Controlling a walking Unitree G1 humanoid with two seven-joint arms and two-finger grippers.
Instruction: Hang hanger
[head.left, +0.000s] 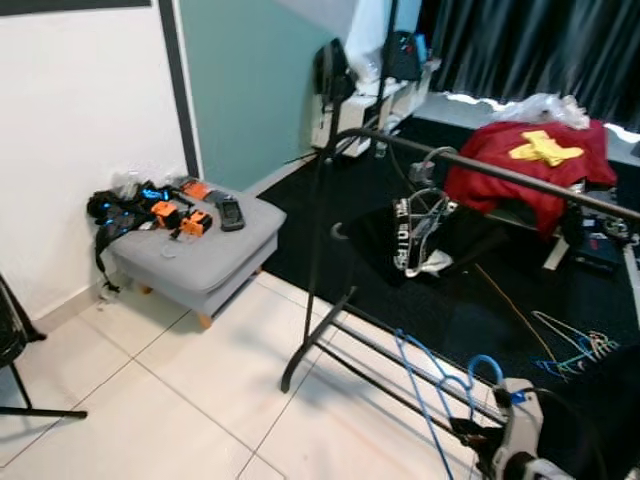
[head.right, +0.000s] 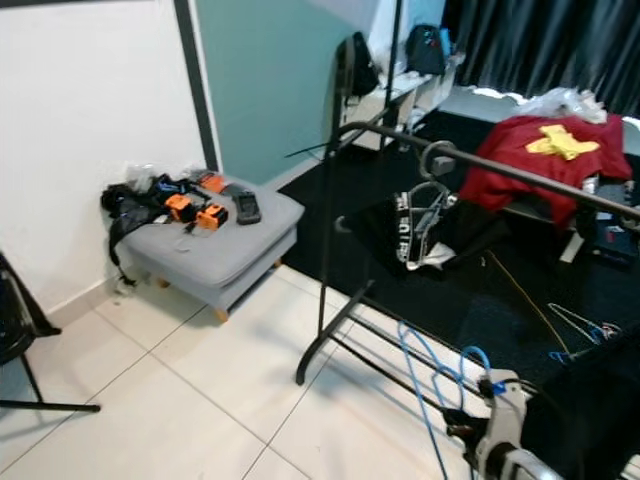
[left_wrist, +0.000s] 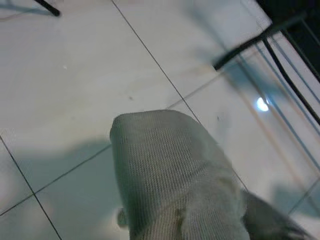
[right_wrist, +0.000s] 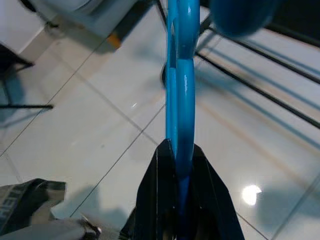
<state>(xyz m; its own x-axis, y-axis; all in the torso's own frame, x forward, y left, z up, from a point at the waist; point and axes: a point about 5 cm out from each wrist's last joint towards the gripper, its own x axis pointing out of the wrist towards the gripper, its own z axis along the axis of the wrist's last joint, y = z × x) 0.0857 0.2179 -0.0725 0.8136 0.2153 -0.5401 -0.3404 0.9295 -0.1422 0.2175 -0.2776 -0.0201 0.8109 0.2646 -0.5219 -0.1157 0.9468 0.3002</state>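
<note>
The right gripper (right_wrist: 176, 150) pinches the blue hanger (head.left: 432, 375) low at five o'clock, below the rack's rail (head.left: 520, 177). A stool (head.left: 215, 250) sits at ten o'clock. I cannot tell the left gripper's state.

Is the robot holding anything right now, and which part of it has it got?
Yes: the right gripper pinches a blue hanger by its thin frame.
</note>
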